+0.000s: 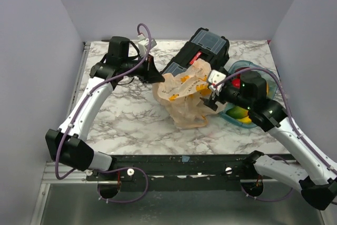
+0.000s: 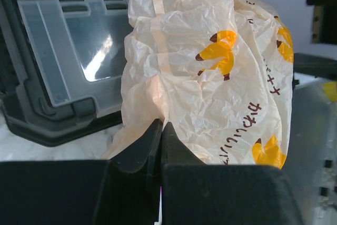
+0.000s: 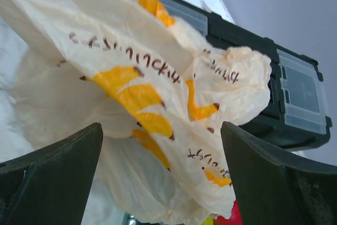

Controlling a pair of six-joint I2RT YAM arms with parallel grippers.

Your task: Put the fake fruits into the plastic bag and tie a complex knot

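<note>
The plastic bag (image 1: pixel 181 98), peach with yellow banana prints, hangs crumpled from my left gripper above the middle of the table in front of the toolbox. My left gripper (image 1: pixel 157 76) is at its left edge, and in the left wrist view it (image 2: pixel 160 126) is shut on a fold of the bag (image 2: pixel 210 77). My right gripper (image 1: pixel 209 101) is at the bag's right side. It (image 3: pixel 160 154) stands wide open with the bag (image 3: pixel 147 77) hanging between its fingers, untouched. Fake fruits (image 1: pixel 239 113), yellow and green, lie in the blue tray under the right arm. A red one (image 3: pixel 234 218) peeks out below the bag. No knot shows.
A black toolbox (image 1: pixel 202 46) with clear lids lies behind the bag at the back centre. The translucent blue oval tray (image 1: pixel 247 66) sits right of the bag, partly under my right arm. Grey walls enclose the marble table on three sides.
</note>
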